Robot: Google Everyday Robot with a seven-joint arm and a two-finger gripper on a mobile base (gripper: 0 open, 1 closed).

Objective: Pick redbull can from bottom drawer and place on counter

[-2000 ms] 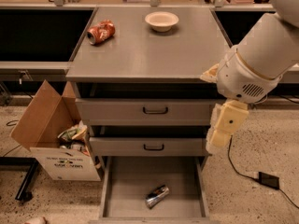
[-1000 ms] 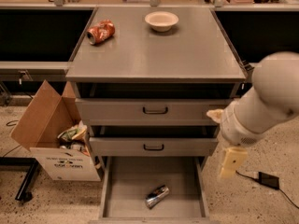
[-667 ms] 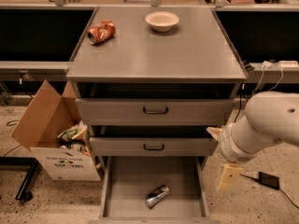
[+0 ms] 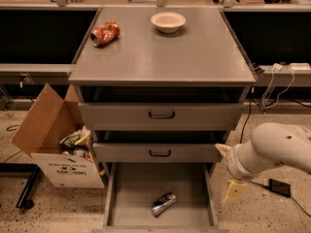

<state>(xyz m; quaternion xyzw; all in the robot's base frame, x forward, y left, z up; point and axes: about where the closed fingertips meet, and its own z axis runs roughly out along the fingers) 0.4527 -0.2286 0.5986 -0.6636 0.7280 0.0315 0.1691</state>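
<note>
The redbull can (image 4: 164,204) lies on its side on the floor of the bottom drawer (image 4: 136,191), which is pulled fully out. The can is towards the front, a little right of centre. My gripper (image 4: 224,173) hangs low at the right of the cabinet, just outside the drawer's right wall and above and right of the can. Its cream fingers (image 4: 233,191) stand apart and hold nothing. The white arm comes in from the right edge. The counter (image 4: 165,57) is the grey cabinet top above.
A dented orange-red can (image 4: 105,33) and a cream bowl (image 4: 168,21) sit at the back of the counter. Two shallower drawers (image 4: 161,114) stand slightly out. An open cardboard box (image 4: 53,147) of rubbish stands left. Cables and a black device (image 4: 279,187) lie right.
My arm has dropped from beside the counter's right edge down to the level of the lower drawers. The can has not moved.
</note>
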